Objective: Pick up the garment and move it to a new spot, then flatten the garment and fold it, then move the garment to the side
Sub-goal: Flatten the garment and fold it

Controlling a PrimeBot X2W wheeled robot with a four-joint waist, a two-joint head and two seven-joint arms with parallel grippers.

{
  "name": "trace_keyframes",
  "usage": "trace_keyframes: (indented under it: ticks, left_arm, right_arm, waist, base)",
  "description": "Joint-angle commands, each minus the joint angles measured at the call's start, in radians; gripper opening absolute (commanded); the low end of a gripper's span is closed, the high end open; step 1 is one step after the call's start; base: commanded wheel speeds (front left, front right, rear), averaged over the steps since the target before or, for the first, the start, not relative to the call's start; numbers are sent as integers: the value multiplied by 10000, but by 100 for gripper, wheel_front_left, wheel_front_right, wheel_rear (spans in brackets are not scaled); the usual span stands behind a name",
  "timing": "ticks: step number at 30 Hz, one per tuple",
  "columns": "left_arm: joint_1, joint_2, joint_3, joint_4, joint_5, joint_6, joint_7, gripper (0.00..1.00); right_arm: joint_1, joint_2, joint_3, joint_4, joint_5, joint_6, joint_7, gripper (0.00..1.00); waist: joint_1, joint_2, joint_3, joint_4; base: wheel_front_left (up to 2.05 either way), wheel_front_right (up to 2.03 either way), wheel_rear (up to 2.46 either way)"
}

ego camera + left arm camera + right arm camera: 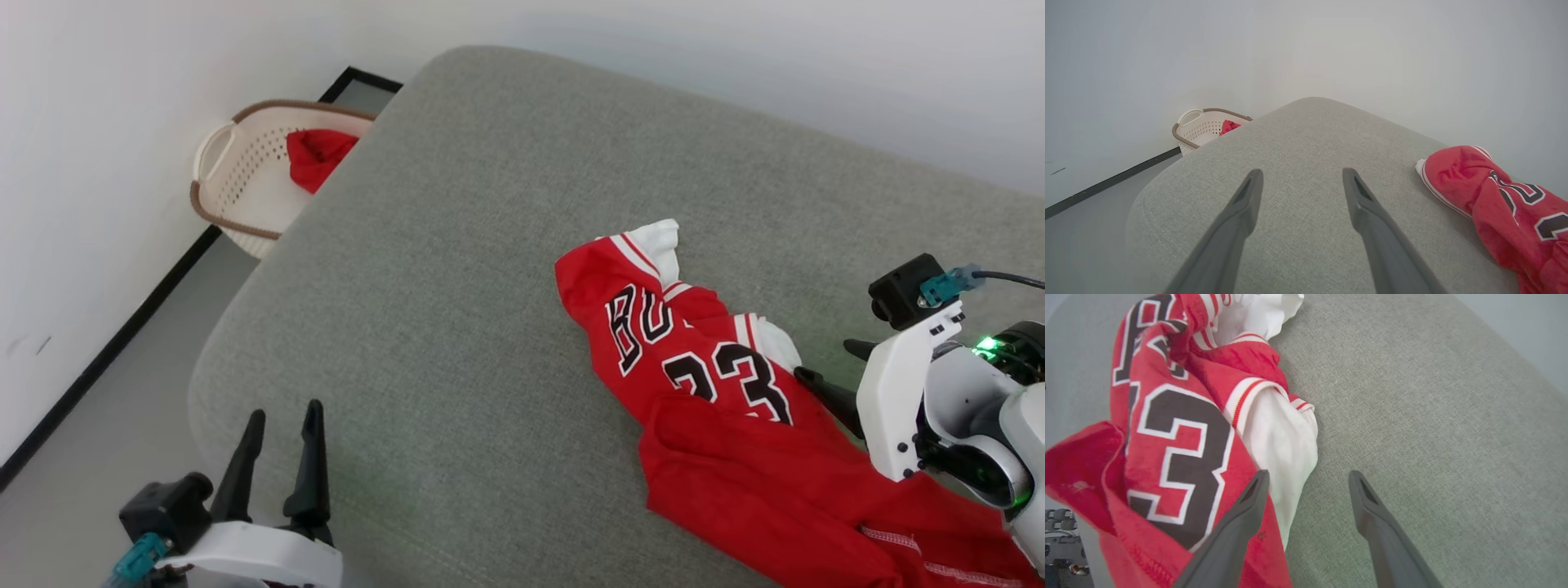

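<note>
A wide grey fabric cushion [457, 310] with rounded corners carries a crumpled red shirt [702, 384], which lies bunched toward its right side, white sleeves and black lettering showing. By the cushion's far left corner, a pale basket [237, 175] stands on the grey floor [106, 457]

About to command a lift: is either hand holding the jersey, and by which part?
Nothing is held. The right hand stands open beside the white sleeve of the jersey; the left hand is open over the grey cushion.
</note>
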Motion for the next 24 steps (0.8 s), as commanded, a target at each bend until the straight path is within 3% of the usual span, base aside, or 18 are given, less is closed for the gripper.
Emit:
trace_keyframes:
  ticks: [1, 10, 11, 12, 24]
  left_arm:
    - [-84, -176, 155, -9, 201, -113, -33, 100]
    - [-72, -724, 660, 144, 667, -458, -34, 100]
    - [-90, -767, 715, 174, 703, -500, -34, 100]
    - [-110, -805, 747, 211, 746, -545, -34, 100]
    - [-454, -724, 742, 795, 1041, -746, -34, 100]
  right_arm:
    - [-213, -43, 223, 125, 173, -3, 73, 100]
    - [-671, -80, 1253, 729, 570, -1, 191, 99]
    - [-725, -67, 1331, 814, 618, -3, 123, 36]
    - [-782, -65, 1433, 879, 647, -3, 33, 0]
    - [-1141, -461, 1297, 1453, 824, -3, -1318, 0]
  waist:
    - [0, 0, 238, 119]
    - [0, 0, 451, 189]
    - [0, 0, 454, 191]
    - [0, 0, 454, 194]
    - [0, 0, -2, 17]
  base:
    - [0, 0, 0]
    - [0, 0, 0]
    - [0, 0, 0]
    - [0, 0, 0]
    - [0, 0, 0]
